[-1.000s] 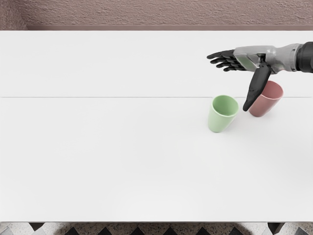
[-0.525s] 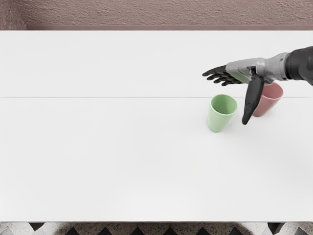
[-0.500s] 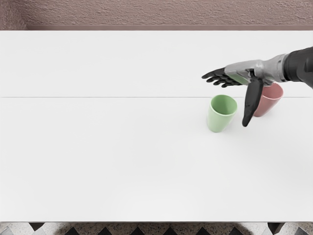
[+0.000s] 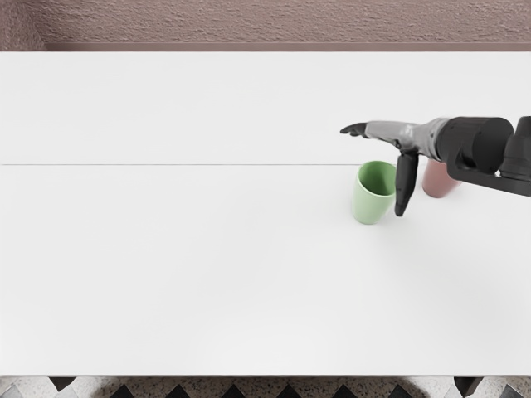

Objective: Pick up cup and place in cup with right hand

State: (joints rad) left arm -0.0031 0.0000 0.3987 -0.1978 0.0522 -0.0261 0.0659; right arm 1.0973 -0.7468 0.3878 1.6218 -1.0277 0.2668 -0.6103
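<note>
My right hand (image 4: pixel 375 166) reaches in from the right edge, open, its fingers extended to the left behind the green cup and its thumb pointing down toward the front. The thumb overlaps the right edge of the green cup (image 4: pixel 371 201) in the view; whether they touch I cannot tell. That cup stands upright with its mouth up. Right of it is the pink cup (image 4: pixel 440 180), with its upper part hidden under my right wrist and forearm. Nothing is held.
The white table (image 4: pixel 207 265) fills most of the view, with a thin seam running across it. A brown textured wall (image 4: pixel 265 22) rises beyond its back edge. My left arm is out of view.
My right hand has moved left and toward the front, and its thumb now overlaps the green cup's edge. More forearm shows, covering the pink cup's mouth. Both cups stand where they were.
</note>
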